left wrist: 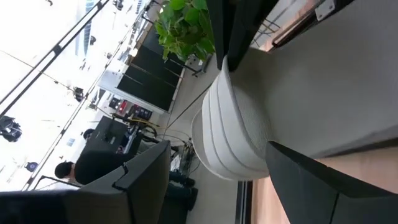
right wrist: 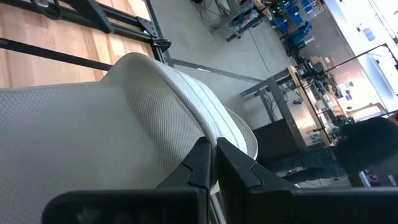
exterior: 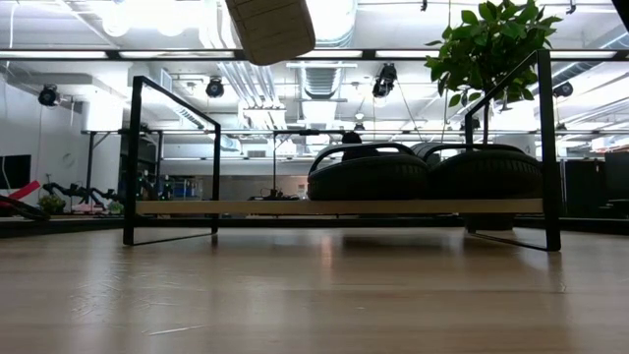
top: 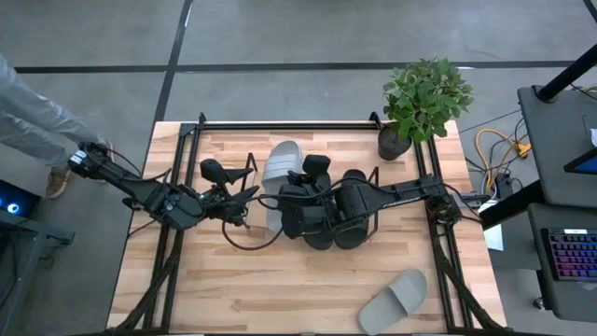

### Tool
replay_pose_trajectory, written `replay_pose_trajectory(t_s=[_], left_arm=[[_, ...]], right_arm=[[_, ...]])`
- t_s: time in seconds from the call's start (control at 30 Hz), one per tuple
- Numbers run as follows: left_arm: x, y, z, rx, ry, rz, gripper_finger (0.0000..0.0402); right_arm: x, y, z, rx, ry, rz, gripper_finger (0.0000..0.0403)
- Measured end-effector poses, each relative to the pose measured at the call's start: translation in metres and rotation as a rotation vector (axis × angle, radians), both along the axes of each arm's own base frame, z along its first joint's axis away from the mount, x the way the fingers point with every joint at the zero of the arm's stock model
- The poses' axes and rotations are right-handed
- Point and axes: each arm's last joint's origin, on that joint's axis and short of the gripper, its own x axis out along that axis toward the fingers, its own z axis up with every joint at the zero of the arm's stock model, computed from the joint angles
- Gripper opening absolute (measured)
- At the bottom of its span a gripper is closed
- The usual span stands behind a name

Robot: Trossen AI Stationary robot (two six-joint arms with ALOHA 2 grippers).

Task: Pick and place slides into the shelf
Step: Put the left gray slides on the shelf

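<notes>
A light grey slide (top: 280,177) hangs in the air over the shelf's left part; the low view shows only its sole (exterior: 270,28) at the picture's top. My left gripper (top: 252,196) comes at it from the table's left, and my right gripper (top: 300,194) from the right. Only the right one is shut on it. Two black slides (top: 317,219) (top: 353,215) stand side by side on the right half of the shelf's wood board (exterior: 246,207). The second grey slide (top: 396,299) lies flat on the table near its near right corner. My left gripper (left wrist: 249,106) is part open just short of the grey slide (left wrist: 230,137), near the strap, coming level from the table's left. The slide is lifted clear of the shelf and table. My right gripper (right wrist: 214,149) pinches the front edge of the grey slide's strap (right wrist: 205,127) between its two nearly closed fingers. It reaches in level from the table's right, over the black slides. The sole (right wrist: 62,143) stretches away below the strap.
A potted plant (top: 424,98) stands at the table's far right corner, behind the shelf's right end. A black rail frame (top: 280,124) runs round the table's edges. The shelf's left half (exterior: 197,207) holds nothing. A person's leg (top: 28,112) shows beyond the left edge.
</notes>
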Motion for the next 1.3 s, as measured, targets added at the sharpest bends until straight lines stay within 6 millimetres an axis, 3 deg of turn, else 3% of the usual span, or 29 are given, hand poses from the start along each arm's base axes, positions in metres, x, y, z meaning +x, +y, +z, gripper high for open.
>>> replay_pose_trajectory(t_s=[0.2, 0.5, 0.97, 1.1, 1.3], left_arm=[[0.014, -0.007, -0.014, -0.004, 0.034, 0.003, 0.0247], [0.031, -0.007, -0.015, 0.035, 0.013, 0.057, 0.0247], [0.033, 0.011, -0.011, 0.04, -0.008, 0.168, 0.0243], [0.035, 0.013, -0.014, 0.046, 0.004, 0.179, 0.0205], [0.042, 0.012, -0.021, 0.086, 0.054, 0.188, 0.0079]], right_arm=[[0.001, 0.0, 0.001, 0.006, -0.02, 0.0, 0.0008], [0.005, 0.003, 0.001, 0.071, -0.037, 0.055, 0.0008], [0.007, 0.005, 0.002, 0.042, -0.031, 0.069, 0.0008], [0.008, 0.007, 0.004, 0.035, -0.037, 0.082, 0.0008], [0.008, 0.01, 0.005, 0.024, -0.036, 0.1, 0.0008]])
